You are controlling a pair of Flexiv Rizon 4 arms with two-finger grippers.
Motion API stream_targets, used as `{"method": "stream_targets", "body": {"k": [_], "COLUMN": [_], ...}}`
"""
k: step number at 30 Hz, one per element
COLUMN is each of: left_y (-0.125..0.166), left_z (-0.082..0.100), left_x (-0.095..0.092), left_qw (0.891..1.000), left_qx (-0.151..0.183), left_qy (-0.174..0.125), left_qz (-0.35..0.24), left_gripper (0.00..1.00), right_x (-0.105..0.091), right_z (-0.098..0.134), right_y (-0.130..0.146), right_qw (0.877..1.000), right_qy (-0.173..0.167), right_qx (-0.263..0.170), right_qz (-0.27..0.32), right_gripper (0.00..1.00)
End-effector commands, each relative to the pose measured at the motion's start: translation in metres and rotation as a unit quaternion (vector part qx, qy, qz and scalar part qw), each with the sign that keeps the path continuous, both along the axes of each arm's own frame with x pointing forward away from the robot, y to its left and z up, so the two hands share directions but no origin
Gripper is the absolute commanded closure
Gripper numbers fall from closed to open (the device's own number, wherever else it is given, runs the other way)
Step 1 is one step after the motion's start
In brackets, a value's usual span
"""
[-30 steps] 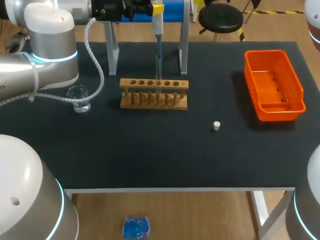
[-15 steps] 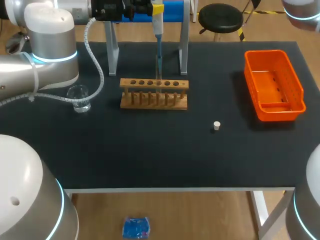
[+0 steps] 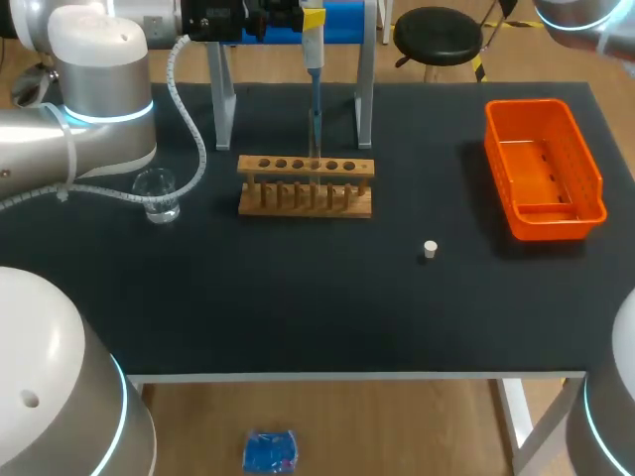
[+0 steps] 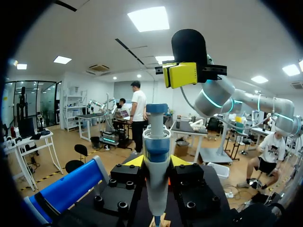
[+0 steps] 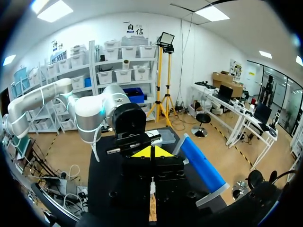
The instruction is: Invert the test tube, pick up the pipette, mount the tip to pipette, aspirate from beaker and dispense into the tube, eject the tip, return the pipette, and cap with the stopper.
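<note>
Your left gripper [image 4: 156, 161] is clamped on the pipette [image 3: 314, 58] from both sides. It holds the pipette upright at the far middle of the table, with the tip reaching down to the wooden rack [image 3: 306, 186]; nothing here has shifted over the last second. Your right gripper [image 4: 180, 74] has its fingers pressed together on nothing and hangs above the pipette's top button, apart from it. The change is in the right arm [image 3: 583, 12], which has swung leftward from the far right corner toward the pipette. Read this as the approach to a plunger press, most likely the dispense into the tube, which cannot be made out clearly among the rack's holes. The beaker [image 3: 157, 193] stands left of the rack. The stopper [image 3: 430, 249] lies nearer, right of the middle, not yet used. Ejecting the tip, returning the pipette and capping remain.
</note>
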State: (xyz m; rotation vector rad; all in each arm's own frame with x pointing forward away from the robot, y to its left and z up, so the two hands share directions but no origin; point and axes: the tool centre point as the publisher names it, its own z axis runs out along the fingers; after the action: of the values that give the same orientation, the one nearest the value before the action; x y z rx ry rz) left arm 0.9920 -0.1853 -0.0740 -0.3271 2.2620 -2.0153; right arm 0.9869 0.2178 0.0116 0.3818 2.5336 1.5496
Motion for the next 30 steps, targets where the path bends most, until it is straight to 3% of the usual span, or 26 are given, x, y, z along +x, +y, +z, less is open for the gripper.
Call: {"method": "stream_targets", "body": {"k": [1, 30], "left_y": [0.000, 0.000], "left_z": [0.001, 0.001], "left_x": [0.000, 0.000], "left_qw": [1.000, 1.000], "left_qx": [0.001, 0.001], "left_qy": [0.000, 0.000], "left_qz": [0.000, 0.000], "left_gripper": [1.00, 1.00], "right_x": [-0.001, -0.003], "right_z": [-0.003, -0.021], "right_y": [0.002, 0.008], "right_qw": [1.000, 1.000], "right_qy": [0.002, 0.015], "right_qx": [-0.003, -0.014], "right_qz": [-0.001, 0.004], "right_gripper": [1.00, 1.00]}}
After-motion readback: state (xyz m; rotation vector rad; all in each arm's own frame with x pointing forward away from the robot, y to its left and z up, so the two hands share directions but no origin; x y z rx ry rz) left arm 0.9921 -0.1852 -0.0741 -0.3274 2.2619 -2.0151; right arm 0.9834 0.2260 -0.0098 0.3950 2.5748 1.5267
